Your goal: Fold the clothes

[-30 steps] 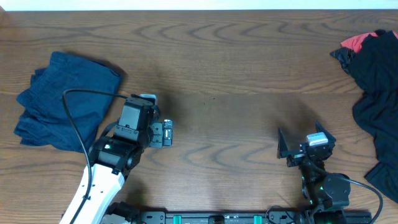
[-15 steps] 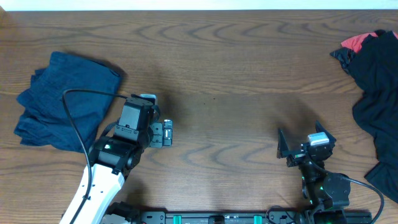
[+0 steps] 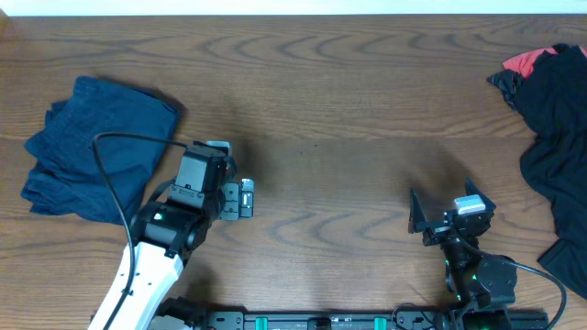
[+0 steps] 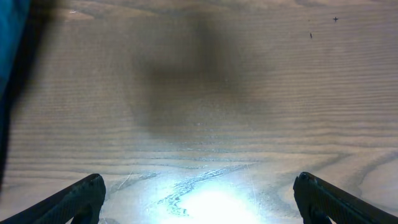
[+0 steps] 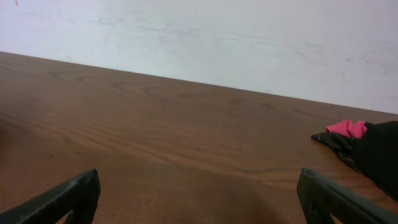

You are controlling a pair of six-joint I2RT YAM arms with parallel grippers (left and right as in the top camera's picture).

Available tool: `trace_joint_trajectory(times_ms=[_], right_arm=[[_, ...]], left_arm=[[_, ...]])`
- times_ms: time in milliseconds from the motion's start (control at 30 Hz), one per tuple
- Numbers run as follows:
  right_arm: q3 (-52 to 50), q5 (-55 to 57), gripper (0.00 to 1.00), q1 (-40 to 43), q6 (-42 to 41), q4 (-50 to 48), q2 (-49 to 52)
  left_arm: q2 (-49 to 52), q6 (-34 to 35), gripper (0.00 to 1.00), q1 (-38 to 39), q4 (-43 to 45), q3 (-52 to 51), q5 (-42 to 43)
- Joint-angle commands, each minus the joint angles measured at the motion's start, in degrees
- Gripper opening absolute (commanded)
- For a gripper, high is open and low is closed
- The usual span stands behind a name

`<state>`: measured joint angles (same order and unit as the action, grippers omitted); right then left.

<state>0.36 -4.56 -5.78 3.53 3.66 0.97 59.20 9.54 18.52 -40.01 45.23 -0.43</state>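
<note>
One pair of dark navy shorts [image 3: 96, 147] lies loosely folded at the table's left; its edge shows as a blue strip in the left wrist view [image 4: 9, 56]. A heap of dark clothes [image 3: 555, 137] with a red piece [image 3: 527, 60] lies at the right edge, and I cannot tell whether it holds the other pair. It also shows in the right wrist view [image 5: 373, 152]. My left gripper [image 3: 211, 165] is open and empty just right of the shorts, well above bare wood [image 4: 199, 199]. My right gripper [image 3: 448, 206] is open and empty near the front, left of the heap [image 5: 199, 199].
The brown wooden table [image 3: 330, 110] runs back to a white wall [image 5: 217, 43]. A black cable [image 3: 110, 174] from the left arm loops over the shorts' right part. The arm bases stand along the front edge.
The left gripper has shifted very slightly. Nothing else has moved.
</note>
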Motion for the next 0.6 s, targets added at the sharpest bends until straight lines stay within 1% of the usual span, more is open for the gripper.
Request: trace_joint_trajectory(times_ms=[0, 100, 300, 433, 567], right_arm=[[0.0, -0.4, 0.99, 0.9, -0.7, 0.2, -0.1], [0.0, -0.4, 0.99, 0.9, -0.7, 0.2, -0.1], [0.0, -0.4, 0.99, 0.9, -0.7, 0.2, -0.1], [0.0, -0.4, 0.99, 0.9, -0.7, 0.2, -0.1], [0.0, -0.4, 0.99, 0.9, -0.7, 0.2, -0.1]], left_arm=[[-4.7, -1.0, 0.98, -1.2, 0.6, -1.8, -0.7], [-10.8, -1.0, 0.98, -4.6, 2.3, -5.7, 1.1], [-24.9, -1.0, 0.98, -11.9, 7.0, -16.7, 6.0], [-31.3, -1.0, 0.98, -13.6, 12.9, -22.8, 6.4], [-37.1, -3.6, 0.98, -13.5, 19.7, -28.3, 6.4]])
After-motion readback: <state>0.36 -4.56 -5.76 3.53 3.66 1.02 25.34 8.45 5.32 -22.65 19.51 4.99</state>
